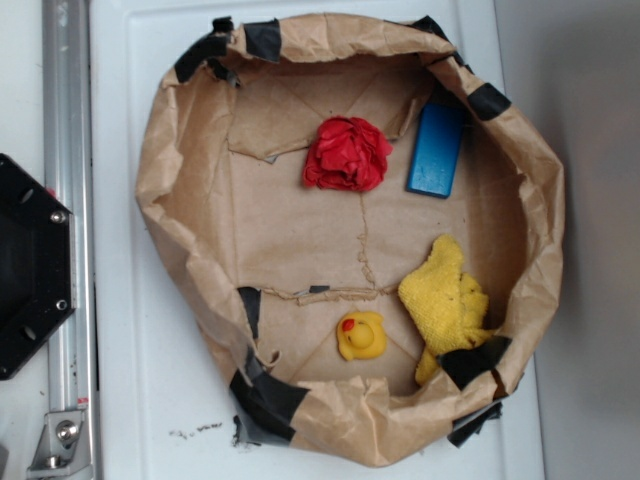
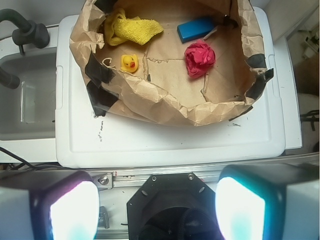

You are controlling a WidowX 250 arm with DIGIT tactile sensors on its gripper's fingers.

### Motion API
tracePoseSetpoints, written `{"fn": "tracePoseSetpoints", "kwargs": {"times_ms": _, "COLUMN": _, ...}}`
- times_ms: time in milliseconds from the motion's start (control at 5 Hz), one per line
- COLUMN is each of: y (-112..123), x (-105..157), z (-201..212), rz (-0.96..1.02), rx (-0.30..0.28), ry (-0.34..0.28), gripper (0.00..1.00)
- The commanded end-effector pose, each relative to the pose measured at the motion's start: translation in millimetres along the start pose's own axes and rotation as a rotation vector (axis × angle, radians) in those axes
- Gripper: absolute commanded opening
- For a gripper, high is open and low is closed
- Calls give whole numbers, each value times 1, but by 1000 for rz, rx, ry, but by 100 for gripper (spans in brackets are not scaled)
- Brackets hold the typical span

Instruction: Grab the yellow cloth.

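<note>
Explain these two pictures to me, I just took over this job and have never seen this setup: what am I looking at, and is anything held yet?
You are driving a small robot arm. The exterior picture looks straight down on the work area. The wrist picture comes from a camera on the arm itself; the two blurred glowing blocks at its bottom are the fingers of the end effector, spread apart with nothing between them.

On a white lid sits a brown paper basin patched with black tape. Inside it lie four things, all apart from each other: the yellow cloth you must grab, up against the paper wall, a small rubber duck beside it, a crumpled red cloth, and a blue block.

Nothing is held yet.
</note>
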State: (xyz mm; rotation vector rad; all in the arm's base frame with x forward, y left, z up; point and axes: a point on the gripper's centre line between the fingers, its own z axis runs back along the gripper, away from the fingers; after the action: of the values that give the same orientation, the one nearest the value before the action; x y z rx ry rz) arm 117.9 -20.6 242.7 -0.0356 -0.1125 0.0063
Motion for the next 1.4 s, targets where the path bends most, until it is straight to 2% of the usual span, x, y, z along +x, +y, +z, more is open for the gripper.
{"fn": "tracePoseSetpoints", "kwargs": {"times_ms": 0, "y": 0, "x": 0, "z": 0, "rz": 0, "rx": 0, "ry": 0, "gripper": 100}}
{"fn": "tracePoseSetpoints", "kwargs": {"times_ms": 200, "y": 17, "x": 38, "z": -22, "rz": -92, "rx": 56, "ry": -104, "gripper": 100}}
{"fn": "tracePoseSetpoints", "kwargs": {"times_ms": 400, "y": 22, "x": 67, "z": -43, "rz": -140, "rx": 57, "ry": -206, "gripper": 100}}
{"fn": "tracePoseSetpoints", "kwargs": {"times_ms": 600, "y": 19, "x": 89, "z": -67, "rz": -179, "rx": 68, "ry": -222, "gripper": 100}}
{"fn": "tracePoseSetpoints", "kwargs": {"times_ms": 800, "y": 14, "x": 109, "z": -96, "rz": -270, "rx": 38, "ry": -207, "gripper": 100}}
{"fn": "tracePoseSetpoints", "kwargs": {"times_ms": 1200, "y": 11, "x": 153, "z": -135, "rz": -457, "rx": -3, "ry": -224, "gripper": 100}}
